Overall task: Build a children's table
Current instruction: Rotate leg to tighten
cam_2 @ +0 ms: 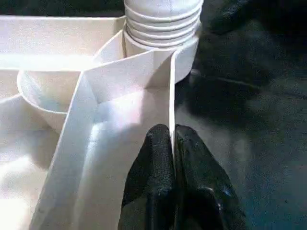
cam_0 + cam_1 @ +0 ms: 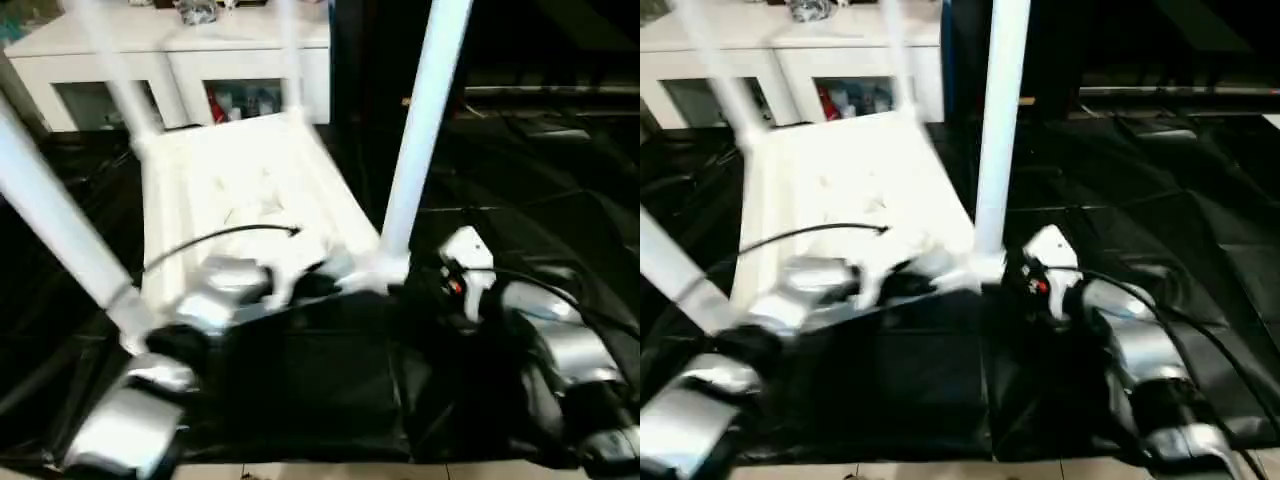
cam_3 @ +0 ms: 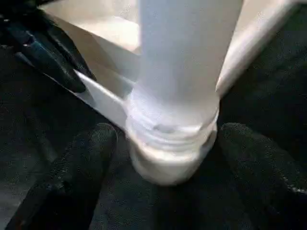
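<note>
silver forearms reaching to an upturned tabletop (image 2: 240, 190) lying on the black work table (image 2: 540, 250).
left gripper (image 1: 171, 143) is pinching the tabletop's near rim with fingers closed on it; legs are standing in the corner sockets; right gripper (image 3: 165, 158) is gaping wide around the near-right leg (image 2: 420, 130) base, not touching.

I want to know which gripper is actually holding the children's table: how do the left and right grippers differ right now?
The left gripper has its two black fingers pinched shut on the thin raised rim of the white plastic tabletop; the right gripper is open, its fingers apart on either side of the white tubular leg at its threaded base, with gaps showing. The left sits on the near edge, the right at the corner socket. Both have black fingers and work at the same corner.
</note>
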You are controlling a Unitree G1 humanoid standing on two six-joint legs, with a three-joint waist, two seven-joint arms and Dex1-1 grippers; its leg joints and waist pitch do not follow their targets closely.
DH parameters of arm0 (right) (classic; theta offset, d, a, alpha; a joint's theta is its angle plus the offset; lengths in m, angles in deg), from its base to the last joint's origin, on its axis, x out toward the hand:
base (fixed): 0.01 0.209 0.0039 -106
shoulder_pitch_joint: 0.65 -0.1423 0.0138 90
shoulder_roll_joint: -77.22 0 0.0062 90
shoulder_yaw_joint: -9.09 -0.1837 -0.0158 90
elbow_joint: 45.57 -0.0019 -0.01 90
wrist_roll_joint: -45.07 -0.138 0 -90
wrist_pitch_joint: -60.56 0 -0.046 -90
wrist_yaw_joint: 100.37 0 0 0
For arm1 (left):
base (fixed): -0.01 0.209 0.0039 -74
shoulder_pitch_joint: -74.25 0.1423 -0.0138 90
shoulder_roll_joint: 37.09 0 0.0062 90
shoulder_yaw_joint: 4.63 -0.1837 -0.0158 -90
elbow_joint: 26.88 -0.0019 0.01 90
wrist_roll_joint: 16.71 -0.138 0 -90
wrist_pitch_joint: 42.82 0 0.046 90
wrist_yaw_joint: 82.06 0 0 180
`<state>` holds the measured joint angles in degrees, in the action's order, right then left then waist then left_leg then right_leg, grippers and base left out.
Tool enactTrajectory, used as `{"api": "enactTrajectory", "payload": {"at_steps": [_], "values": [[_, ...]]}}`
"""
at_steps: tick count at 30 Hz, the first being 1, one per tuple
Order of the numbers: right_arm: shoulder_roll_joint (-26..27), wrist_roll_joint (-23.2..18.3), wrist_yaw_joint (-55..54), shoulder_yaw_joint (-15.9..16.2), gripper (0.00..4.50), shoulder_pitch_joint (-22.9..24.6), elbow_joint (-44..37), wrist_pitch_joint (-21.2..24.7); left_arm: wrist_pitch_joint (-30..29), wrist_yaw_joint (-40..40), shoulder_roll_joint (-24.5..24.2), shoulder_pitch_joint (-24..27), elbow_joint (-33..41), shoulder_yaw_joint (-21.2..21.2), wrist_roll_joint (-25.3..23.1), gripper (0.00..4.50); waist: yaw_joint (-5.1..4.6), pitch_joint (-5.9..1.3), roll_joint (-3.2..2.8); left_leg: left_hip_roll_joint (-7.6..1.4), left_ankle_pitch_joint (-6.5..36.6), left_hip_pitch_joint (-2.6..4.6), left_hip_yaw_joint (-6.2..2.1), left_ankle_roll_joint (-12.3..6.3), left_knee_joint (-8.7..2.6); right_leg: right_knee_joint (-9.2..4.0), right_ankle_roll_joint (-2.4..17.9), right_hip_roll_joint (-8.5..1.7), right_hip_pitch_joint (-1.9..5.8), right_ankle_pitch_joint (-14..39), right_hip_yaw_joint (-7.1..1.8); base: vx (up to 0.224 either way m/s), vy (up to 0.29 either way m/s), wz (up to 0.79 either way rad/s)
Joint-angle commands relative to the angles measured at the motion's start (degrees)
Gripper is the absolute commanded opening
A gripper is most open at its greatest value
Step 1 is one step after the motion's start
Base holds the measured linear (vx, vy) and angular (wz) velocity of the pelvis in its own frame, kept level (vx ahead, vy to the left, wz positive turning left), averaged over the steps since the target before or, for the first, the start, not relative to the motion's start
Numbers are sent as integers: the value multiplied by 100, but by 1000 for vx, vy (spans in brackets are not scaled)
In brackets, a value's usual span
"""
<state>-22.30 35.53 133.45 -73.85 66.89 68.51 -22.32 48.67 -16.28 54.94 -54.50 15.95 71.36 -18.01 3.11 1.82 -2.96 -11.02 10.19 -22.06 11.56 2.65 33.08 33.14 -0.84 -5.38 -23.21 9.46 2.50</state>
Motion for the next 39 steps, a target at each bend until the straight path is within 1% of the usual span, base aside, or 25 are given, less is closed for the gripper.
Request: {"api": "enactTrajectory", "payload": {"at_steps": [1,2,4,6,8,10,13,17,21,23,24,25,26,27,28,29,30,31,32,33,34,35,36,37,39], "values": [[-5,-86,214,144,383,-21,-199,72,-41,624,48,86,208,-20,413,0,37,-307,148,-233,1205,90,-77,-534,-370,-359,1407,-261,225,1497,-129,0,0,0],[11,-74,245,175,383,-25,-181,79,-10,643,26,70,185,-31,383,0,67,-311,142,-238,1203,114,-63,-526,-359,-347,1437,-251,199,1368,-140,0,0,0],[48,-31,301,199,383,-15,-168,125,84,664,-4,31,101,-15,348,0,86,-310,159,-236,1181,115,-57,-518,-358,-340,1454,-256,204,1297,-144,0,0,0],[65,10,367,257,383,-11,-110,137,144,663,-17,-7,22,11,328,0,119,-306,155,-235,1175,105,-64,-486,-365,-327,1430,-268,220,1285,-146,0,0,0],[71,49,383,305,356,-6,-64,115,109,692,-27,-9,37,32,328,0,130,-303,165,-228,1210,107,-59,-453,-361,-331,1396,-275,219,1341,-154,0,0,0],[77,64,393,318,345,-3,-34,105,100,698,-33,0,61,41,307,0,132,-295,168,-225,1265,107,-61,-414,-366,-349,1341,-284,221,1498,-159,0,0,0],[124,25,354,267,312,-21,32,78,105,689,-18,0,52,53,301,0,135,-295,176,-219,1255,108,-60,-401,-364,-358,1304,-287,222,1568,-161,0,0,0],[155,5,358,257,287,-24,10,89,102,735,3,-5,28,63,306,0,134,-298,172,-221,1192,108,-63,-410,-364,-348,1305,-273,222,1487,-156,0,0,0],[208,-30,356,243,278,8,-4,116,99,749,8,-5,9,68,315,0,136,-303,169,-217,1150,106,-57,-434,-352,-337,1343,-271,227,1388,-155,0,0,0],[277,-51,269,204,277,27,34,148,62,760,38,10,20,101,368,0,134,-301,168,-216,1168,109,-59,-424,-356,-343,1336,-274,224,1455,-153,0,0,0],[387,-75,62,121,276,21,140,232,-28,747,87,37,60,141,434,0,127,-300,170,-216,1164,109,-58,-414,-358,-342,1340,-272,220,1467,-156,0,0,0],[603,-50,-440,-37,276,-29,406,268,-63,527,183,63,52,148,401,0,111,-293,189,-212,1216,100,-61,-386,-365,-353,1332,-277,217,1564,-153,0,0,0],[848,0,-1074,-219,276,-126,744,253,7,52,291,51,-84,80,183,0,62,-289,165,-206,1311,94,-81,-305,-383,-361,1298,-293,200,1718,-155,0,0,0],[848,0,-1074,-219,276,-126,744,253,7,52,291,51,-84,80,183,0,62,-289,165,-206,1311,94,-81,-305,-383,-361,1298,-293,200,1718,-155,0,0,0],[1111,71,-1822,-407,276,-251,1101,241,33,-526,427,17,-285,-25,-101,0,-20,-264,173,-194,1546,118,-95,-159,-410,-410,1208,-280,188,2062,-148,0,0,0],[1328,90,-2491,-584,276,-370,1333,284,50,-975,610,-25,-434,-18,-192,0,-55,-249,166,-193,1672,138,-96,-91,-416,-435,1183,-278,154,2233,-153,0,0,0],[1390,94,-2688,-637,275,-405,1394,299,55,-1099,669,-38,-475,-6,-205,0,-89,-237,170,-169,1940,178,-113,12,-422,-486,1068,-277,149,2650,-140,0,0,0],[1571,141,-3257,-747,275,-538,1588,292,-24,-1545,892,-106,-591,55,-220,0,-118,-246,182,-171,2000,169,-125,32,-431,-512,969,-286,162,2795,-143,0,0,0],[1743,216,-3728,-784,275,-690,1783,278,-126,-2079,1143,-206,-717,133,-232,0,-139,-230,161,-176,2052,160,-128,61,-439,-507,947,-282,139,2827,-149,0,0,0],[1847,326,-3850,-696,275,-792,1882,221,-218,-2336,1314,-285,-787,159,-244,0,-164,-214,190,-152,2278,217,-136,94,-430,-563,831,-262,105,3165,-120,0,0,0],[1952,432,-3964,-630,275,-880,1964,151,-279,-2550,1448,-353,-842,163,-281,0,-168,-224,192,-142,2361,238,-143,85,-413,-593,755,-284,90,3383,-120,0,0,0],[2010,497,-4000,-589,275,-924,2003,106,-299,-2641,1512,-389,-869,156,-308,0,-147,-226,209,-139,2311,228,-146,42,-416,-618,690,-283,96,3404,-122,0,0,0],[2010,497,-4000,-589,275,-924,2003,106,-299,-2641,1512,-389,-869,156,-308,0,-139,-231,213,-137,2257,213,-144,9,-420,-618,673,-286,109,3347,-126,0,0,0],[2184,506,-3842,-520,275,-1011,2087,20,-223,-2768,1625,-463,-941,67,-442,0,-125,-242,214,-142,2185,183,-145,-65,-429,-605,665,-286,124,3198,-134,0,0,0],[2275,504,-3762,-495,275,-1081,2202,-84,-49,-2786,1651,-509,-1024,17,-556,0,-131,-251,227,-143,2076,147,-143,-134,-438,-585,696,-279,149,2985,-131,0,0,0]]}}
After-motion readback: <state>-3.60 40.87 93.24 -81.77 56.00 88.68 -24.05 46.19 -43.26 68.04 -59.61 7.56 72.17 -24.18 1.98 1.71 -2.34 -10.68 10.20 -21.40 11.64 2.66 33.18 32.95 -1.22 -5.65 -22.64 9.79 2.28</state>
